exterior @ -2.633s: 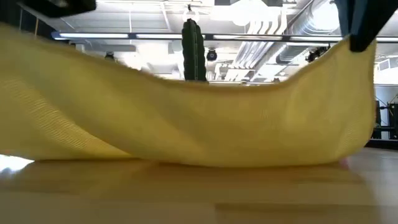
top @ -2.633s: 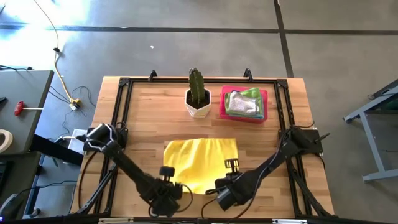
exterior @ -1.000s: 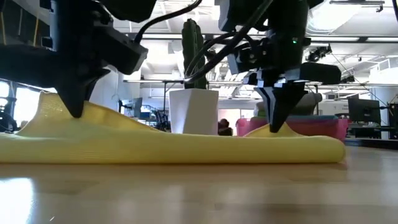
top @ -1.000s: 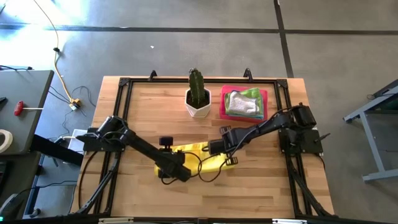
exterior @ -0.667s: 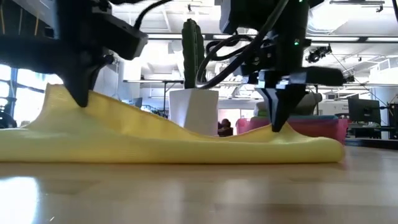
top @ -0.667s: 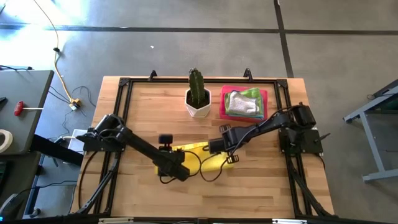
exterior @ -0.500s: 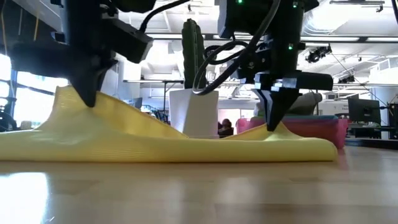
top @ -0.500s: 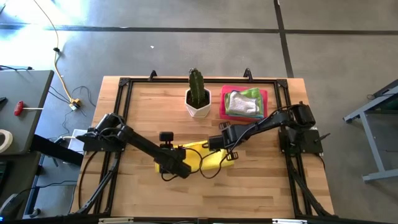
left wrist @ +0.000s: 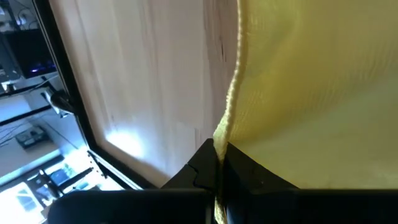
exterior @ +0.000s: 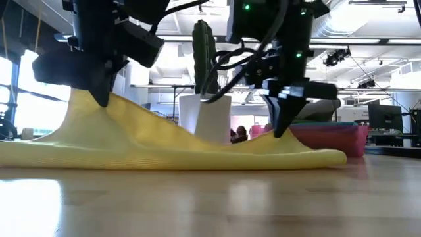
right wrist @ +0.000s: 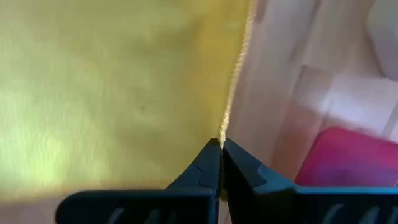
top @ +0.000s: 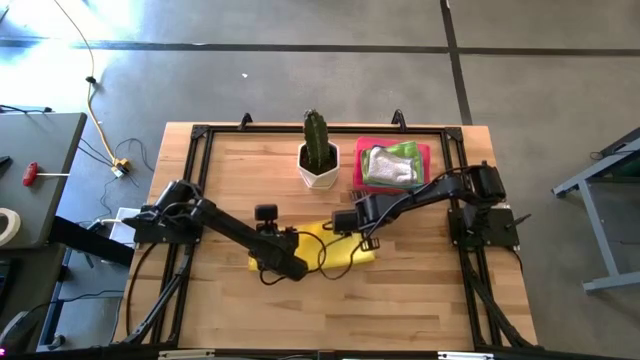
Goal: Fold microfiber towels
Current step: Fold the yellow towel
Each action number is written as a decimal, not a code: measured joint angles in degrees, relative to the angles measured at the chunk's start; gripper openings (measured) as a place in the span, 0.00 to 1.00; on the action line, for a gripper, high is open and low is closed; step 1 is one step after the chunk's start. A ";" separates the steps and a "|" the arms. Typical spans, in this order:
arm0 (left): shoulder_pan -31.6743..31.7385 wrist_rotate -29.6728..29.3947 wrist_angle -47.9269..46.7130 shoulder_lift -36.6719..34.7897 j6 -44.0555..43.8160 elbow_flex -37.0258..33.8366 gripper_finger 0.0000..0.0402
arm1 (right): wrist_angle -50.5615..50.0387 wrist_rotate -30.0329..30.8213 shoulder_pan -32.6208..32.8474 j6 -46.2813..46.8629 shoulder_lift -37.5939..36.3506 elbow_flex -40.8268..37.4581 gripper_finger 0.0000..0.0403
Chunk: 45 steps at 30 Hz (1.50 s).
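Note:
A yellow microfiber towel lies folded over on the wooden table, a little near of its middle. My left gripper is shut on the towel's left end and holds it up in a peak. My right gripper is shut on the right end, lower down. Between the two peaks the cloth sags. The towel's lower layer rests flat on the table. My left gripper pinches the towel's stitched edge between its two fingertips, slanting down from above. The held part stands lifted in a peak; the cloth falls away from it to the table. My right gripper pinches the towel's stitched edge between its fingertips, pointing steeply down. That part is raised only a little, and the cloth around it lies on the table.
A potted cactus stands at the far middle, just behind the towel. To its right a pink tray holds folded grey and green towels. A black frame runs round the tabletop. Bare wood lies toward the near edge.
Both grippers have carried the held towel edge toward the table's far edge, the right one also leftward. The left gripper has stayed at about the same height, holding its end up in a peak. The towel's right end has slid a little to the left; its lower layer has stayed on the table.

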 joint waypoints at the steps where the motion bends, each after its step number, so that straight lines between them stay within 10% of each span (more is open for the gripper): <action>1: 0.26 -0.07 0.47 0.00 -0.03 0.00 0.01 | 0.81 -0.01 -0.35 0.01 0.00 0.00 0.00; 13: 1.81 -2.14 0.10 0.02 -0.52 -0.02 0.10 | -0.28 -0.06 -1.68 -0.14 0.00 0.00 0.23; 21: 3.26 10.08 -0.68 0.04 1.79 -0.02 0.27 | -7.17 -0.23 -0.11 6.71 -2.94 0.00 0.37; 27: 3.61 3.68 -0.16 0.04 1.42 -0.02 0.33 | -0.93 -0.38 3.30 13.74 -8.85 -2.00 0.36; 37: -2.21 -1.85 7.85 -0.80 17.89 -0.07 0.28 | 27.45 -7.22 8.22 31.91 -24.01 -24.45 0.36; 45: -2.37 8.34 23.29 -8.14 14.90 -12.45 0.15 | 27.03 -3.16 7.52 47.12 -28.32 -28.81 0.37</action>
